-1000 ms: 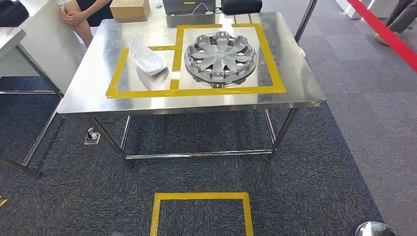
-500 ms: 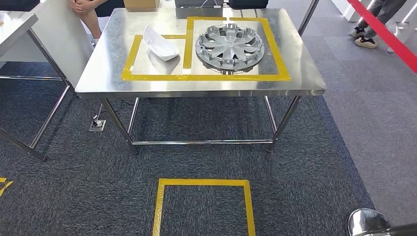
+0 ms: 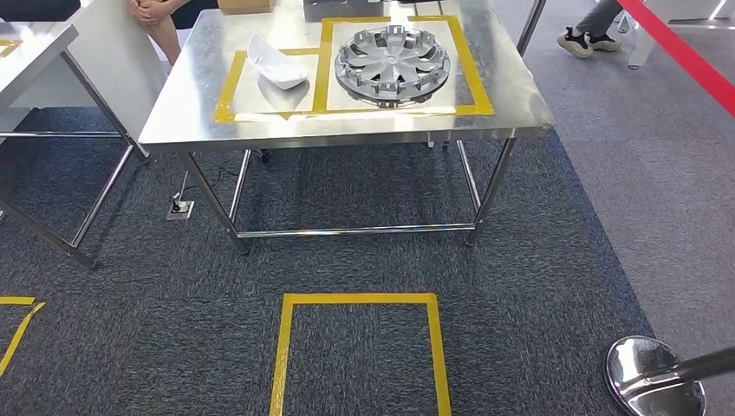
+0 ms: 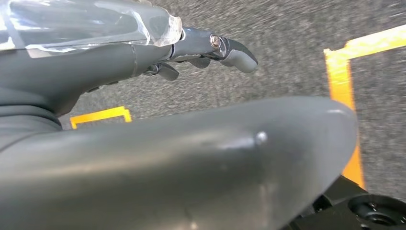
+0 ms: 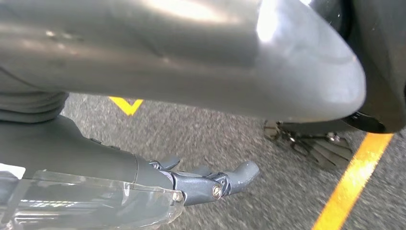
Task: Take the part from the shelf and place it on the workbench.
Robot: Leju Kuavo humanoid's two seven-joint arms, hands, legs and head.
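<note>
Silver round wheel cover (image 3: 392, 62) lies inside yellow tape on the steel counter (image 3: 347, 126); left robot hand (image 4: 210, 48) and right robot hand (image 5: 210, 184) hang holding nothing, fingers loosely apart; placing looks done; next, probably fetch another part.

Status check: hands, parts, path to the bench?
Both hands empty, hanging over carpet. Hubcap and white part lie on workbench. Floor to bench open.

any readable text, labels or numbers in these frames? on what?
None readable.
Cardboard box at the table's far edge: mostly cut off, no print legible.
Wheel cover and white part: no markings discernible.
Yellow floor tape: plain, unlettered.
</note>
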